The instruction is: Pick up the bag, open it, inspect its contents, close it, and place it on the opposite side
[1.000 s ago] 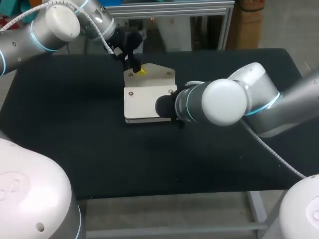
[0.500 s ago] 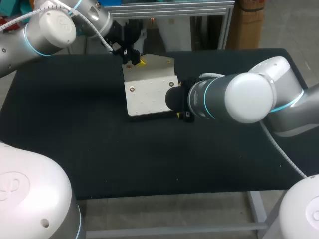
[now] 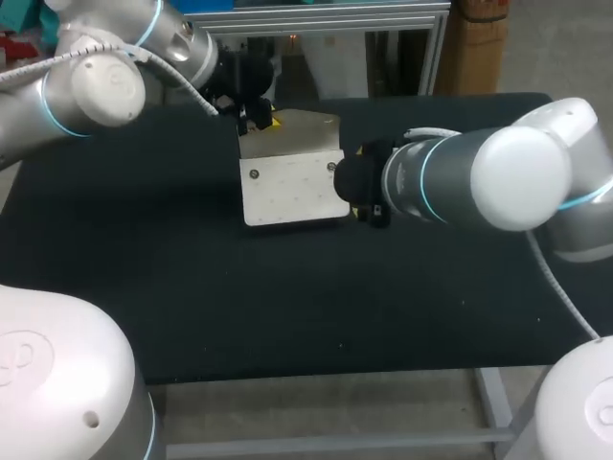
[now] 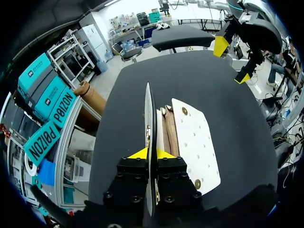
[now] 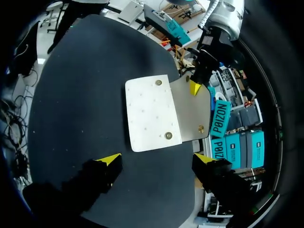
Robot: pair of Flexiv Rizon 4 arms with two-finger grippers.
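Our left gripper (image 4: 151, 153) pinches the raised flap (image 4: 149, 109) of the cream bag (image 3: 287, 192), which sits near the middle of the black table (image 3: 144, 278); the flap stands steeper than a second ago; our right gripper (image 5: 157, 159), fingers spread and empty, has pulled back to the bag's right edge; our left arm (image 3: 96, 86) comes from the far left corner, our right arm (image 3: 498, 182) stretches in low.

Nothing written can be read on the bag (image 3: 292, 187) or on the surface (image 3: 287, 307) under it: no text, label, number or sign shows on either.
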